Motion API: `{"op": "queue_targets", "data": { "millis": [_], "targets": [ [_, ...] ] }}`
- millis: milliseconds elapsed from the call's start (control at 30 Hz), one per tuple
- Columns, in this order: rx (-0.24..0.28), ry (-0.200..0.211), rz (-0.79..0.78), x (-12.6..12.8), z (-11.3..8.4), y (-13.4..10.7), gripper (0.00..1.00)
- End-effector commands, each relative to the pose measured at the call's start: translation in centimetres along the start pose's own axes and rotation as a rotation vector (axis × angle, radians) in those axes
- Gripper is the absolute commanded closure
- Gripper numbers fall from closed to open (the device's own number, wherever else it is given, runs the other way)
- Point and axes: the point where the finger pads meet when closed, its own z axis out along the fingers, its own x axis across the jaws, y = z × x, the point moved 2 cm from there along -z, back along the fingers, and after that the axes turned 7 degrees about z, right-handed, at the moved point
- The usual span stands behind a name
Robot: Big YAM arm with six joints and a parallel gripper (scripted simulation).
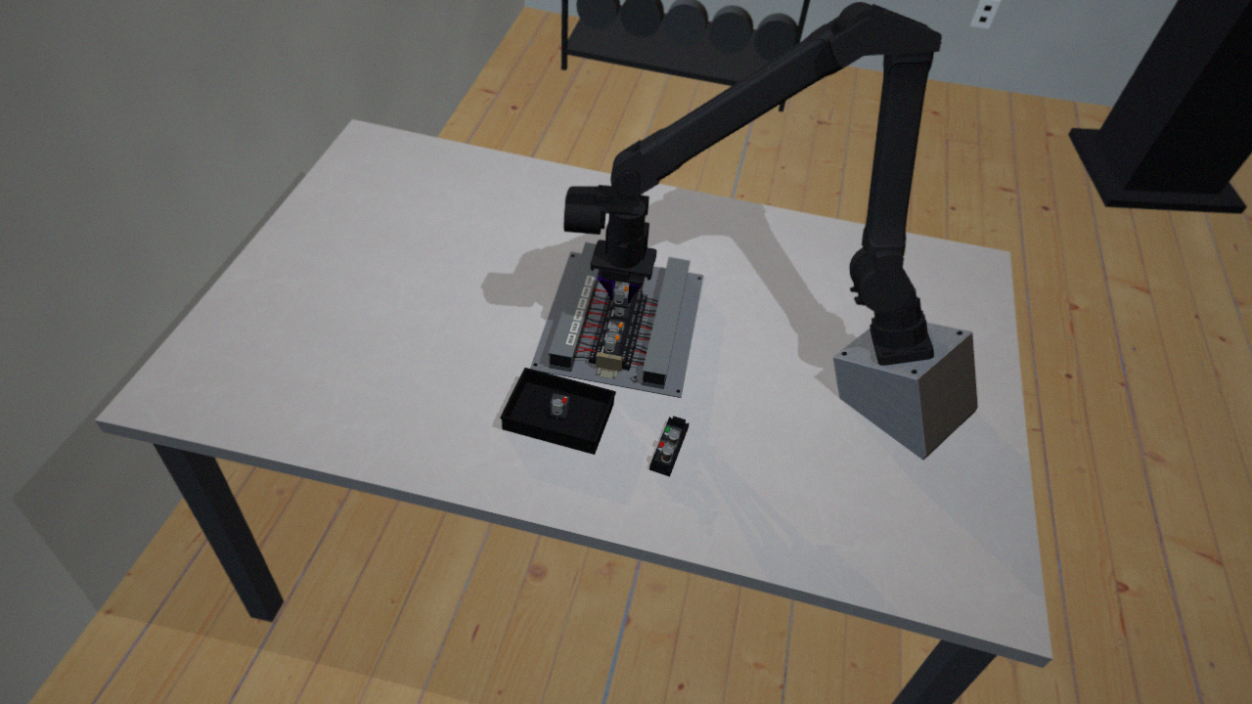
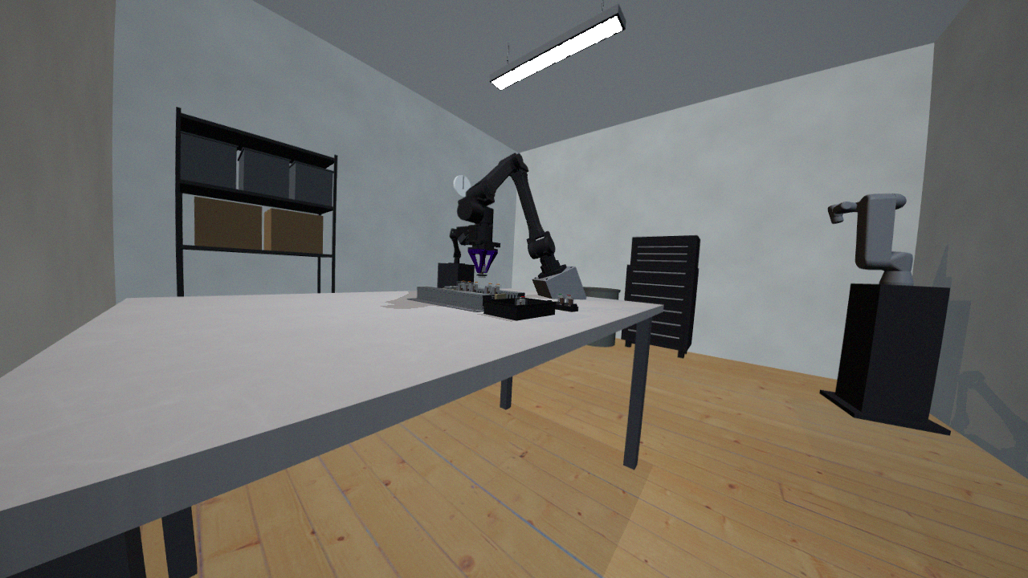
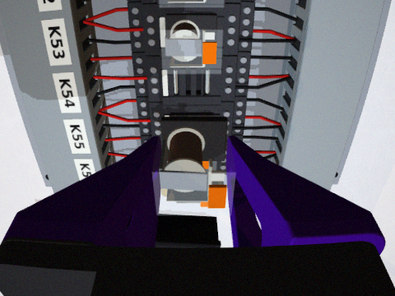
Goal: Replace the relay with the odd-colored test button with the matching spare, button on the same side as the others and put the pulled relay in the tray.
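Note:
My gripper (image 1: 619, 293) (image 2: 482, 274) (image 3: 193, 149) is shut on a relay with an orange button (image 3: 217, 196) and holds it above the socket row. Its button is on the right in the wrist view, like that of the seated relay (image 3: 185, 45) beside K53. An uncovered socket (image 3: 189, 84) shows empty between them. Two more orange-button relays (image 1: 615, 327) (image 1: 610, 342) sit at the near end of the row. The pulled relay with a red button (image 1: 558, 404) is in the black tray (image 1: 549, 439). The black holder (image 1: 662, 469) bears a green-button relay (image 1: 674, 433) and a red-button relay (image 1: 666, 453). The held relay's blades are hidden.
Grey wire ducts (image 1: 667, 324) (image 3: 350, 82) stand along both sides of the row, with red and black wires between. A beige end block (image 1: 608, 360) closes the near end. The arm's grey base block (image 1: 906, 393) stands to the right on the table (image 1: 350, 350).

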Motion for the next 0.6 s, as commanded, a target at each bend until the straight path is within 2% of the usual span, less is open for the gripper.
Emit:
{"op": "queue_targets", "data": {
  "millis": [0, 567],
  "targets": [
    [0.011, 0.051, 0.008, 1.80, -1.43, 0.31, 1.00],
    [0.009, 0.047, 0.008, 1.72, -1.13, 0.31, 1.00]
  ]
}}
